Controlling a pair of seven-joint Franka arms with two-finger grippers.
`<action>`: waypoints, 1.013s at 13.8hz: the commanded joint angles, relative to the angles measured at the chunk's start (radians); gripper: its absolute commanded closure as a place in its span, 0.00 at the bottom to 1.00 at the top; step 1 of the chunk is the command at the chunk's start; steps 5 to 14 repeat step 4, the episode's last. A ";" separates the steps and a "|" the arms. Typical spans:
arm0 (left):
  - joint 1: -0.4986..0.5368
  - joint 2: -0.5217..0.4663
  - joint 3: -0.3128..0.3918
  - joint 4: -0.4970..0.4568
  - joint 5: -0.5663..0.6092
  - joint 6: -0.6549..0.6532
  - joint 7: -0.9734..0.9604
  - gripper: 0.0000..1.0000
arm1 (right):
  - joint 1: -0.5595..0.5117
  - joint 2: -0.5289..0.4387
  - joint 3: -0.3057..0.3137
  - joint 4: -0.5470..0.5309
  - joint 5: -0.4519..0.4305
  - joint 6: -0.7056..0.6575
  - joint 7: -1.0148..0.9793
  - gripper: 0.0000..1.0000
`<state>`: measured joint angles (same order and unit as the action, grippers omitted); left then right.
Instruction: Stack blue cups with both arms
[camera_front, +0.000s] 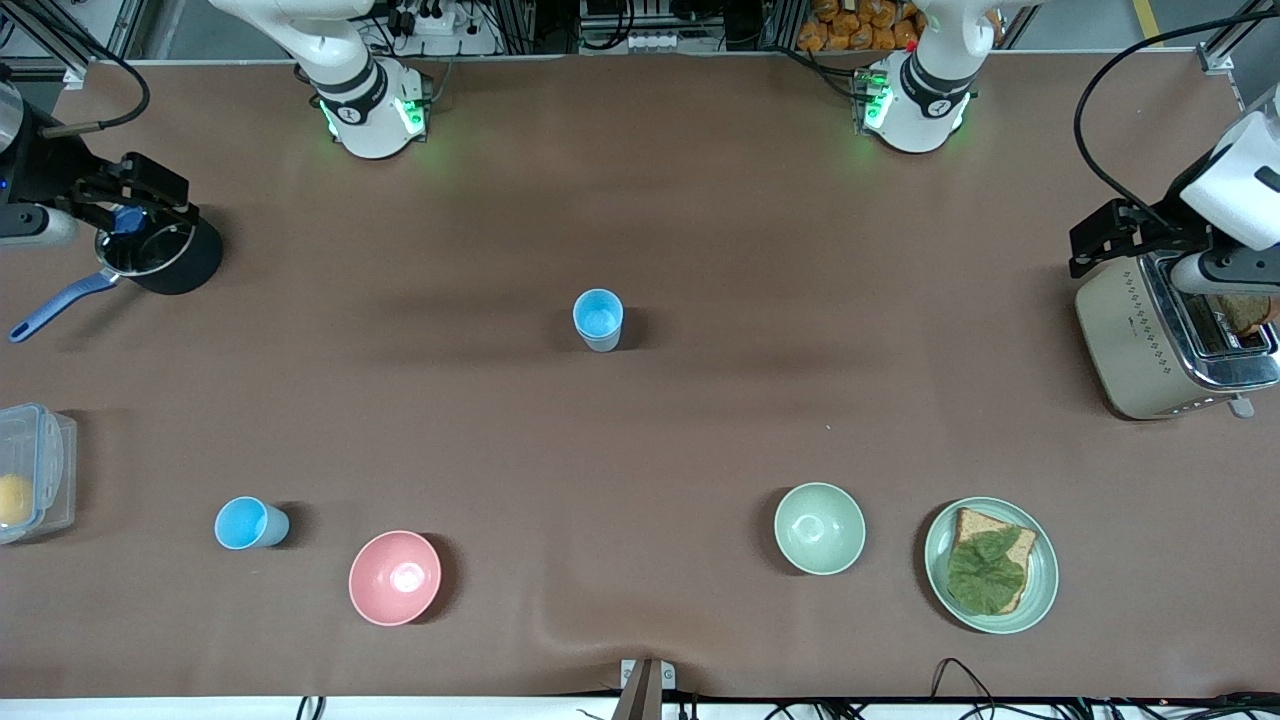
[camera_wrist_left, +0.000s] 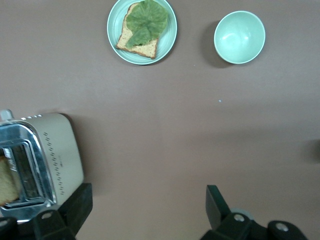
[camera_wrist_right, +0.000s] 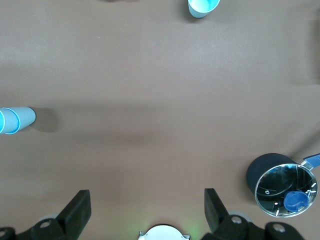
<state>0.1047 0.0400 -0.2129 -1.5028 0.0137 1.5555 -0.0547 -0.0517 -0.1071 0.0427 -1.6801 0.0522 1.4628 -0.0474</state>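
The bench (camera_front: 700, 230) is covered by a brown mat. Near its middle stands a stack of 2 blue cups (camera_front: 598, 319). A single blue cup (camera_front: 249, 524) stands nearer the front camera, toward the right arm's end, just beside a pink bowl (camera_front: 395, 577). A pale green bowl (camera_front: 819, 528) sits beside a green plate (camera_front: 1040, 580) carrying bread and a lettuce leaf, toward the left arm's end. A cream toaster (camera_front: 1125, 345) stands at that end. At the right arm's end rest a dark saucepan (camera_front: 160, 255) with a blue handle and a clear plastic container (camera_front: 35, 470).
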 joint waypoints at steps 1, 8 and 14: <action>0.010 -0.008 0.001 0.001 -0.035 -0.015 -0.022 0.00 | -0.030 0.006 0.019 0.017 -0.012 -0.012 -0.011 0.00; 0.010 -0.008 0.004 0.001 -0.020 -0.015 -0.019 0.00 | -0.036 0.012 0.025 0.020 -0.012 -0.022 -0.011 0.00; 0.010 -0.008 0.004 0.001 -0.020 -0.015 -0.019 0.00 | -0.036 0.012 0.025 0.020 -0.012 -0.022 -0.011 0.00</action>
